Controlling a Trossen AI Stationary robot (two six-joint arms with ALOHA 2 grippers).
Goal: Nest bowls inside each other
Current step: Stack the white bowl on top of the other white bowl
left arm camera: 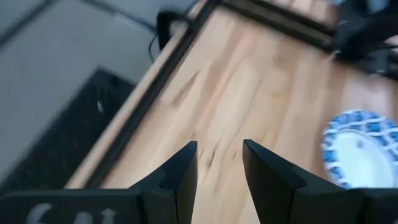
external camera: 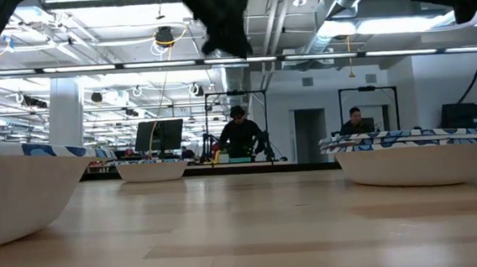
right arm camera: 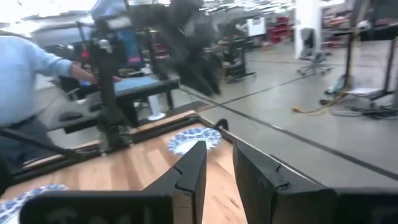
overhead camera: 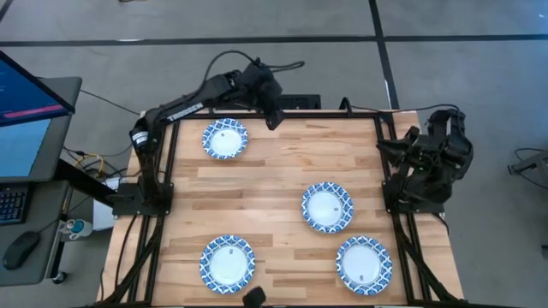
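Overhead, left gripper (overhead camera: 273, 120) (empty), bowls (overhead camera: 225, 139) apart

Two dark arms, white lettering on left arm (overhead camera: 184, 109), black cables, wedge-shaped fingers (left arm camera: 180, 171).

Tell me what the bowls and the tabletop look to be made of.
Bowls: probably disposable paper; smooth white centre, printed blue-and-white rim, plain matte white wall in the low view. Tabletop: light wood, butcher-block style; visible joined strips and grain, with a low satin sheen seen at table height.
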